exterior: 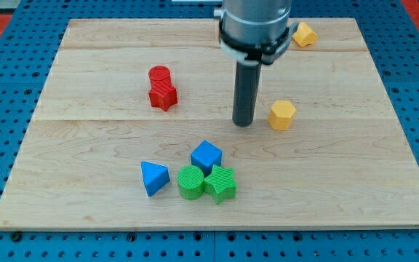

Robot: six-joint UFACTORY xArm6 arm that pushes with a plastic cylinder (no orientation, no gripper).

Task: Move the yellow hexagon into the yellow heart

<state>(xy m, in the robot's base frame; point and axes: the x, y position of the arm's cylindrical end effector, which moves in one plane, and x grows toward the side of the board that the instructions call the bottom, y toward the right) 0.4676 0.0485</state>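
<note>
- the yellow hexagon [282, 115] sits on the wooden board [86, 182], right of centre, about mid-depth.
- the yellow heart [305, 34] lies at the far edge of the board, a little to the right of the hexagon and well apart from it; nothing lies between the two.
- my tip [244, 122] rests on the board just to the left of the hexagon, near it, with a narrow strip of bare wood showing between them; no contact as far as i can see.
- there are no jaws on this arm, only the plain rod, so nothing is spread, pressed together or pinching.
- progress, as i judge it: the push has not begun to count; the hexagon is far short of the heart and the whole far-and-slightly-right run is left.
- from the left side a push would send the hexagon right, so i judge the tip needs to get to its near side first.
- away from the route: two red blocks [162, 87] far left, and a near cluster of blue cube [206, 156], blue triangle [153, 177], green cylinder [190, 182] and green star [221, 183].
</note>
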